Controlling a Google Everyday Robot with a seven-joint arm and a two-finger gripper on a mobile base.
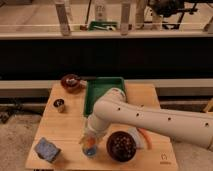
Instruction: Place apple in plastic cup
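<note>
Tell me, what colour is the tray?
Green tray, camera view; end effector is above the cup.

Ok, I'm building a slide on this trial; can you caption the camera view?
Gripper at the plastic cup near the wooden table front edge, apple showing orange through it, dark brown bowl alongside.

Cream-white tubular arm [150,117] dotted with dark holes; claw [91,134] at plastic cup [90,149].

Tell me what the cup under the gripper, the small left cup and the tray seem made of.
The plastic cup, just below the gripper, looks like clear plastic: orange shows through its wall. The small cup looks metallic, dark with dull sheen. The tray seems matte green plastic, uncertain.
</note>
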